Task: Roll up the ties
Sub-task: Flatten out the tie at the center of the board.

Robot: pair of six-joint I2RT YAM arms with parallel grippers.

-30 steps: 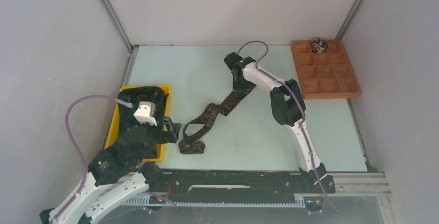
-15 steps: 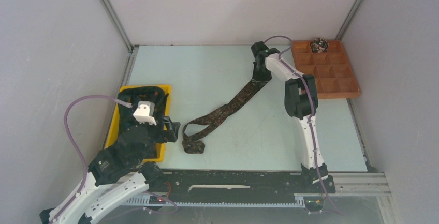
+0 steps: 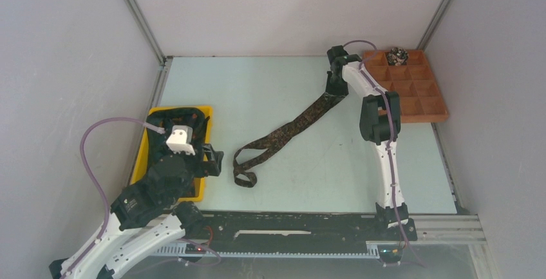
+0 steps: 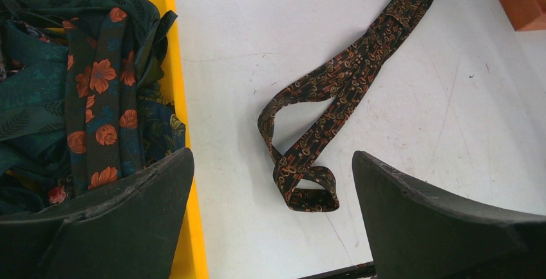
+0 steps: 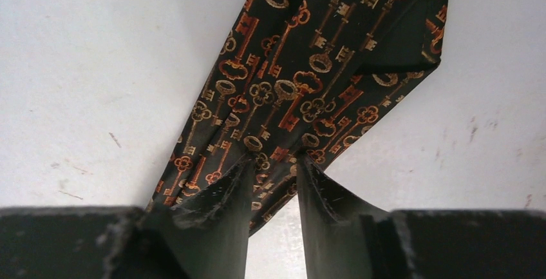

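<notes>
One long dark tie (image 3: pixel 290 127) patterned with orange keys lies slantwise across the table, its near end curled in a loop (image 4: pixel 309 185). My right gripper (image 3: pixel 333 92) sits at the tie's far, wide end, close to the wooden tray. In the right wrist view its jaws (image 5: pixel 275 160) are slightly apart, pressing on the flat fabric (image 5: pixel 309 66). My left gripper (image 3: pixel 216 163) hovers wide open beside the yellow bin, the loop lying below and between its fingers (image 4: pixel 161 195). More ties (image 4: pixel 96 86), green with orange flowers, are heaped in the bin. A small rolled tie (image 3: pixel 397 54) rests in the tray's far compartment.
The yellow bin (image 3: pixel 152 110) stands at the left edge of the table. The wooden compartment tray (image 3: pixel 412 119) sits at the far right. White walls close in the table on three sides, and a black rail (image 3: pixel 290 222) runs along the near edge.
My right gripper has moved right toward the tray, dragging the tie's wide end and pulling the tie out straighter. The near loop has stayed about the same size. The left arm has stayed put.
</notes>
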